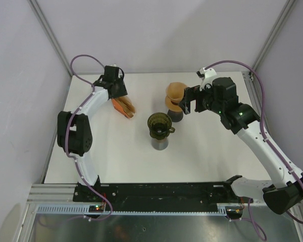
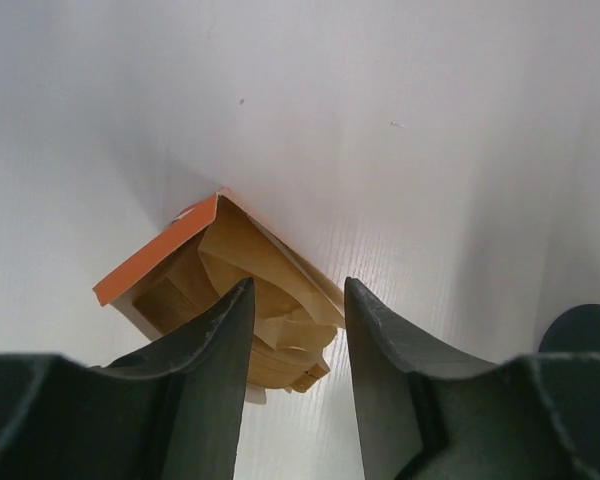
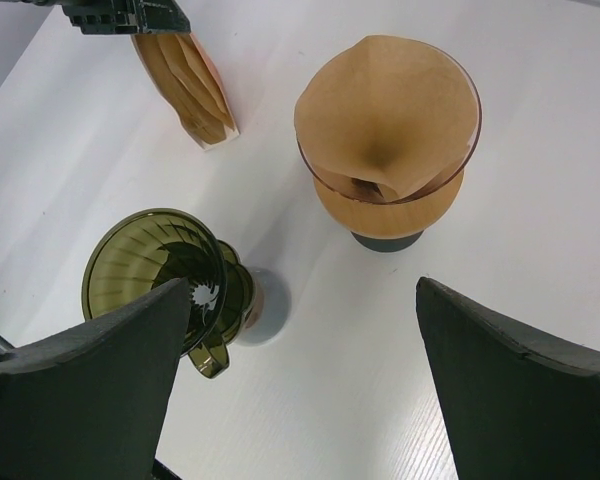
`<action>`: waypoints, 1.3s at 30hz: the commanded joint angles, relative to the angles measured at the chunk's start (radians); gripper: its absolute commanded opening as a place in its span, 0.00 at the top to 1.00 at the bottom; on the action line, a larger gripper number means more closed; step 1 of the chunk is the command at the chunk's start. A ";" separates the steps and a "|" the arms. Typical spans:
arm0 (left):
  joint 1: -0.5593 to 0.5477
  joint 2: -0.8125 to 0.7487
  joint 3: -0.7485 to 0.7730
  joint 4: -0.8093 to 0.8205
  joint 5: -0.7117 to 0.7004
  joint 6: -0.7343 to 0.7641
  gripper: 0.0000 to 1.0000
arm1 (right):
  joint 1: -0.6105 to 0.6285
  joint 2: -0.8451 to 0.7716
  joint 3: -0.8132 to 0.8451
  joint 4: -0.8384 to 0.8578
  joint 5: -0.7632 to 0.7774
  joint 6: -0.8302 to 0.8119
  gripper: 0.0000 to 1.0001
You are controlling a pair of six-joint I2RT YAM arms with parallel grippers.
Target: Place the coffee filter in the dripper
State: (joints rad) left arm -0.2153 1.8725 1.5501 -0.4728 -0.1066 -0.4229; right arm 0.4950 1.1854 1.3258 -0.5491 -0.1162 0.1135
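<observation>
A stack of brown coffee filters (image 2: pixel 265 262) sits in an orange box (image 1: pixel 123 107) lying at the back left of the table. My left gripper (image 2: pixel 298 290) is above the box's open end. Its jaws stand half closed, with the crumpled filter edges still below the fingertips (image 2: pixel 225 330); I see no firm pinch. The empty green dripper (image 1: pixel 159 123) stands mid-table on a grey cup (image 3: pixel 272 305). My right gripper (image 3: pixel 302 290) hovers wide open above the table just to the right of a second dripper, holding nothing.
The second dripper (image 1: pixel 174 96), on a dark base, holds a brown paper filter (image 3: pixel 390 120) and stands just behind and to the right of the green one. The right gripper (image 1: pixel 189 105) hangs close beside it. White walls enclose the table.
</observation>
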 commanded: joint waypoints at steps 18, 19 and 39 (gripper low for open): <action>0.030 0.081 0.070 0.030 -0.010 -0.022 0.67 | -0.007 -0.030 0.000 0.031 -0.020 -0.007 0.01; 0.031 0.081 0.068 0.031 -0.009 -0.021 0.67 | -0.006 -0.028 0.000 0.032 -0.022 -0.008 0.01; 0.035 -0.013 0.007 0.031 0.066 0.013 0.65 | -0.007 -0.008 0.000 0.024 -0.051 -0.015 0.01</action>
State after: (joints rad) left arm -0.1852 1.9499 1.5772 -0.4564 -0.0628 -0.4259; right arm 0.4931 1.1835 1.3231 -0.5484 -0.1490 0.1112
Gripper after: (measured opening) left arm 0.346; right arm 0.993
